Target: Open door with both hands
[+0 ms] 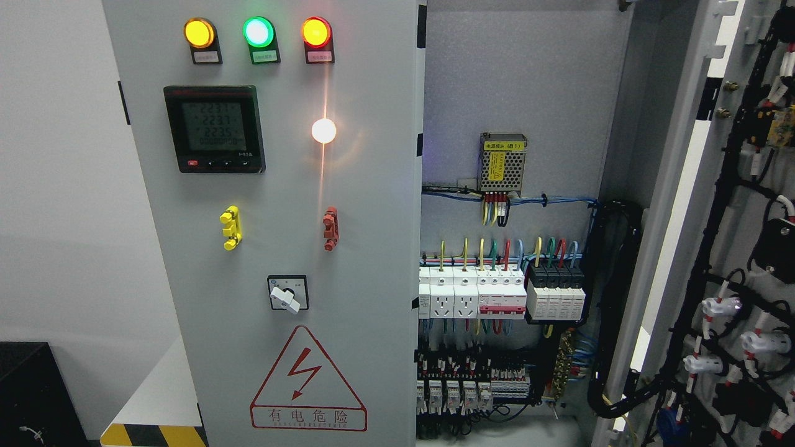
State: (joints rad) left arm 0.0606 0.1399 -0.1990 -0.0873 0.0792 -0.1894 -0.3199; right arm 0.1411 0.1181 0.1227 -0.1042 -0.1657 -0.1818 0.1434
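A: Left to right, what is shown?
B: Closed left door (pixel 273 248), long axis vertical: four lamps (pixel 258 32), one meter (pixel 214 129). At right, the right door (pixel 733 248) apparently swung open.
A: And the fingers?
B: Neither hand is in view; finger state and nearer arm cannot be told.

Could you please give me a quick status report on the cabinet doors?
Neither hand in view. Right door swung wide open, wiring exposed; left door looks shut, lamps lit. Nothing blocking the opening.
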